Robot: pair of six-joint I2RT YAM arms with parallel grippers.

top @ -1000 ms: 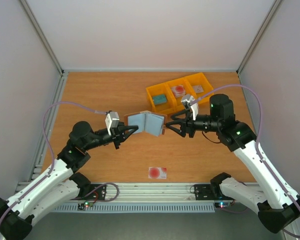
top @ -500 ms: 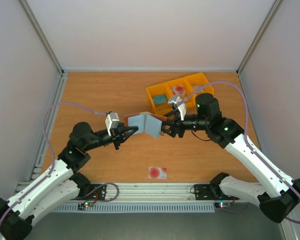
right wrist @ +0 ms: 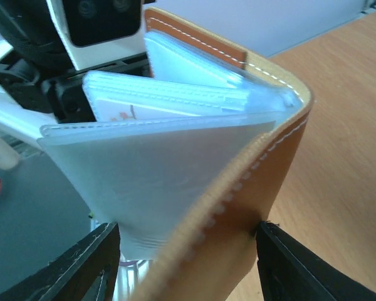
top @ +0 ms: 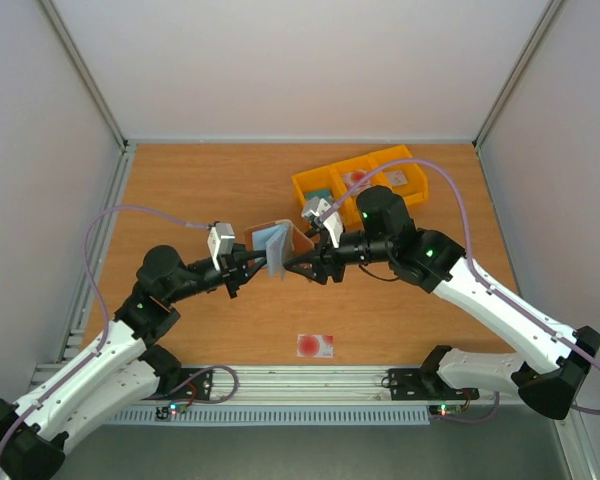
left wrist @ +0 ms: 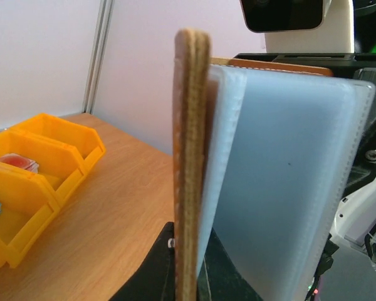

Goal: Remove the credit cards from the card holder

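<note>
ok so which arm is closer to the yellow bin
Right. The right arm sits right at the yellow bin's near edge; the left arm sits well to its left, beyond the card holder.

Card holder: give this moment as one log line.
card holder: aloft, half-folded | left claw: shut on it | right claw: open, astride it | one card on table

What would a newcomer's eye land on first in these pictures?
The brown card holder, held in mid-air over the table, pinched by the left gripper while the right gripper straddles its other side with open jaws. Then a pale card with a red spot, lying alone near the front edge.
</note>
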